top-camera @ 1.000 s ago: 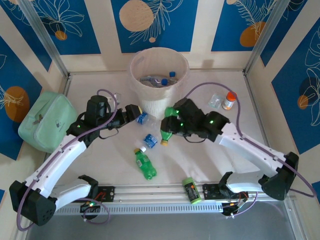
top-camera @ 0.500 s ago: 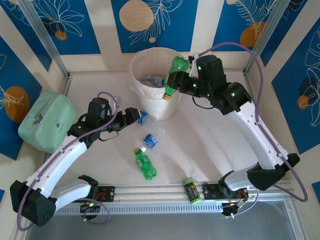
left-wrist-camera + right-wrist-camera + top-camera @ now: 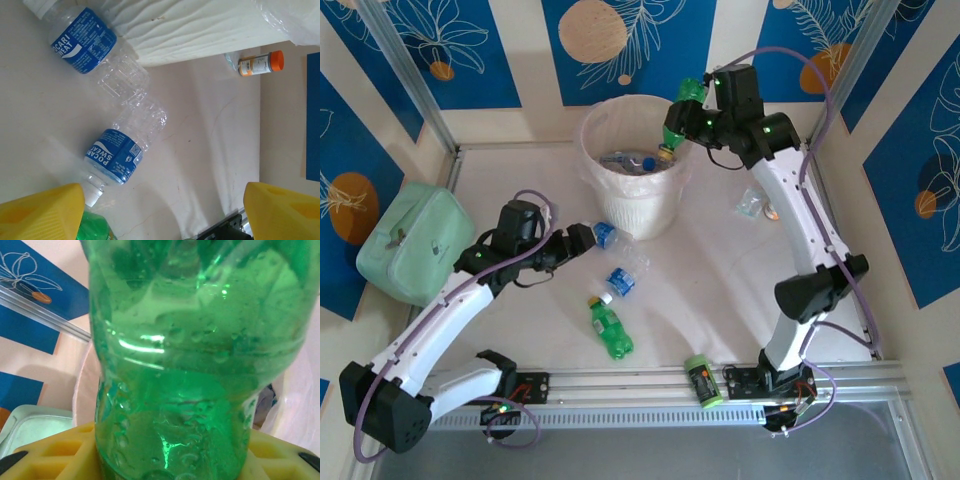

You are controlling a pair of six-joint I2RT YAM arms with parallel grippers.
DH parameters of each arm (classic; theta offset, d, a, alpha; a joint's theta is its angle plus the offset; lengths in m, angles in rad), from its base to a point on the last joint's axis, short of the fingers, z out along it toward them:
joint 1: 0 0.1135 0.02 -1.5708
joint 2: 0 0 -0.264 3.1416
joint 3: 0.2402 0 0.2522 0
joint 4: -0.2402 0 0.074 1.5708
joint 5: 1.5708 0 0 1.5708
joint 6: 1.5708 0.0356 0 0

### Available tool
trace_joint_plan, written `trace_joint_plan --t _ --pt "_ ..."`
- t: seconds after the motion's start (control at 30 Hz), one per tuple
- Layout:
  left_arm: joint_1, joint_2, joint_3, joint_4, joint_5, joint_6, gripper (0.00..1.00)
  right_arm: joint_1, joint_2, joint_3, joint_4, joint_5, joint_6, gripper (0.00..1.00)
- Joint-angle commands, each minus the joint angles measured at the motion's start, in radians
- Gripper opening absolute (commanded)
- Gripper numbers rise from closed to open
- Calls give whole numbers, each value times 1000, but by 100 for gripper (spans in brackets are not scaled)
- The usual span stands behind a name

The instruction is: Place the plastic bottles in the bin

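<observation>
Pale surface (image 3: 720,290) between blue-patterned walls: the right claw (image 3: 691,118) pinches a green plastic bottle (image 3: 676,130), yellow cap down, over the far-right rim of the round white ribbed bin (image 3: 638,208). Spread wide, the left claw (image 3: 582,238) sits just left of a clear blue-labelled bottle (image 3: 606,236); a second clear bottle (image 3: 620,280) and a second green bottle (image 3: 611,330) lie nearer.

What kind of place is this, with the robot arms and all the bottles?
Probably a robot practice booth, not a home. Two arms are bolted to a metal rail at the edge of a white table, blue-patterned panels wall it in, and bottles lie beside a white bin.
</observation>
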Motion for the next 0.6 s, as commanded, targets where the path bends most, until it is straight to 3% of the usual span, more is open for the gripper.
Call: trace_joint_plan --t 0.0,0.3,0.57 --pt "4 -17 22 -48 -35 15 82 -6 63 102 -80 -48 -34 52" --pt "4 -33 -36 -79 -43 -17 87 -11 174 226 -137 -41 -25 78" --pt "-50 -4 -65 -130 -52 28 88 -11 144 237 -139 -39 -21 79"
